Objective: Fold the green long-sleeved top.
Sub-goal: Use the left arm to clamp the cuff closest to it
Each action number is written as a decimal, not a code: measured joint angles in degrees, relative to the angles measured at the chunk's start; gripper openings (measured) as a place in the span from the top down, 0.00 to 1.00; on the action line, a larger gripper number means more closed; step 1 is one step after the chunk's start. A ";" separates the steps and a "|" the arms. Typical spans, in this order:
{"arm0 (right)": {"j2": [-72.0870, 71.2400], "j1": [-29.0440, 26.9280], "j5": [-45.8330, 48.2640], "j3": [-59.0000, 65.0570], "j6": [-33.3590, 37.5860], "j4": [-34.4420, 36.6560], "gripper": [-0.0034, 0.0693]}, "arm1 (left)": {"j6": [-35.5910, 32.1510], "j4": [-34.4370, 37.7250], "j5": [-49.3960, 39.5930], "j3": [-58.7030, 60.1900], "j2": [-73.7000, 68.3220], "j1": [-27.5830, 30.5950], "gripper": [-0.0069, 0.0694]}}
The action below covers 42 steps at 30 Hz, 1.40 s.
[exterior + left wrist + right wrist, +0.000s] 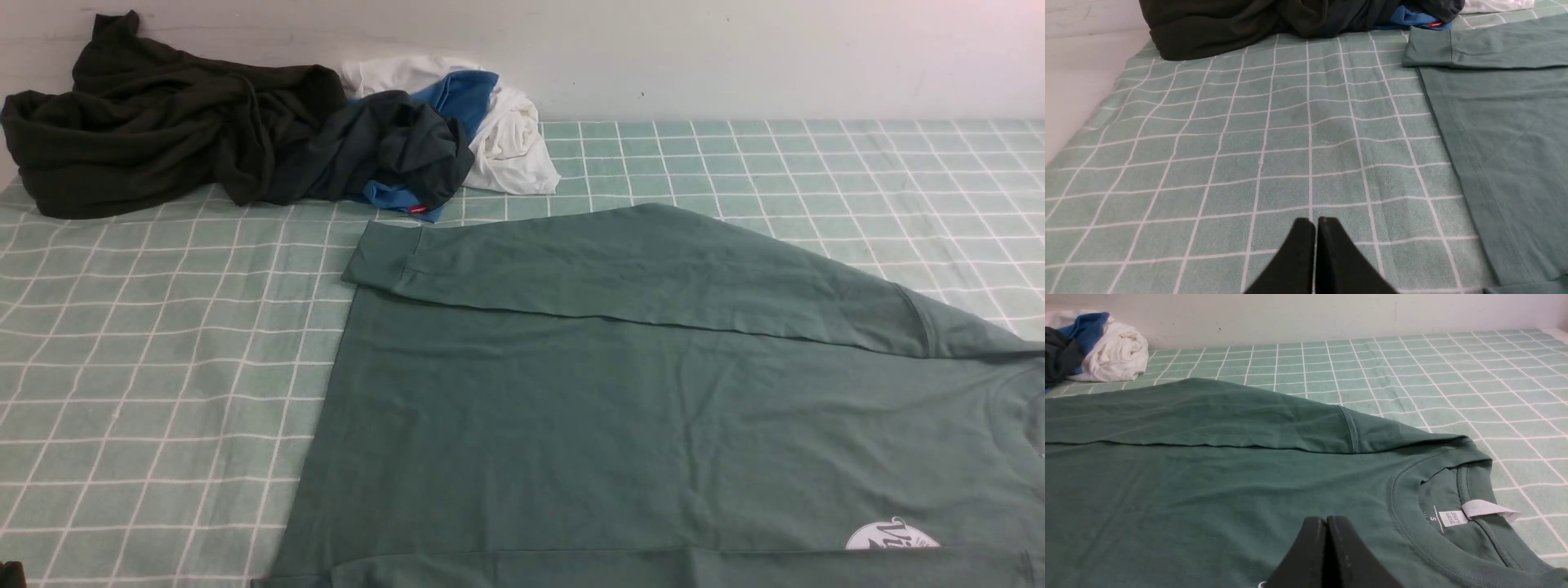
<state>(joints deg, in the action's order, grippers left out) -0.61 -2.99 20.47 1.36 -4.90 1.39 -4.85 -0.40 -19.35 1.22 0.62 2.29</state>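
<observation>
The green long-sleeved top (620, 408) lies flat on the checked sheet, collar toward the right, hem toward the left. Its far sleeve (637, 261) is folded across the body, with the cuff (384, 253) at the left. A white round logo (891, 536) shows near the front edge. Only a bit of my left gripper shows in the front view, at the bottom left corner. My left gripper (1314, 222) is shut and empty above bare sheet, left of the top's hem (1466, 163). My right gripper (1326, 520) is shut and empty above the top's chest (1208, 490), beside the collar (1412, 526) with its white size label (1455, 517).
A very dark olive-black garment (147, 122) is heaped at the back left. Next to it lies a dark charcoal garment (392, 147) with blue and white cloth (506, 139). A white wall (735, 57) bounds the far edge. The checked sheet (147, 367) covers the surface.
</observation>
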 joint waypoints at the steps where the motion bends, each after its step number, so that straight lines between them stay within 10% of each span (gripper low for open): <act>1: 0.00 0.00 0.00 0.00 0.00 0.00 0.97 | 0.00 0.00 0.00 0.00 0.00 0.00 0.91; 17: 0.00 0.00 0.00 0.00 -1.57 -0.06 0.97 | 0.75 0.40 0.31 0.00 0.00 0.00 0.91; 23: 0.00 0.00 0.05 0.00 -7.08 4.20 0.97 | 10.14 15.68 5.70 0.49 0.00 0.00 0.91; 28: 0.00 0.00 0.64 0.00 -18.20 23.32 0.97 | 21.65 41.47 11.54 0.49 0.00 0.00 0.91; 34: 0.00 0.00 0.74 0.00 -21.51 37.08 0.97 | 20.18 48.71 12.02 0.49 0.00 0.00 0.91; 42: 0.00 0.00 -2.85 0.06 -16.93 31.71 0.97 | 11.14 49.65 11.36 -0.55 0.00 0.00 0.91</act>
<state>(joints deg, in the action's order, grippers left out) -0.61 -2.99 17.62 1.42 -21.82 33.10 6.29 49.25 -7.99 0.68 0.62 2.29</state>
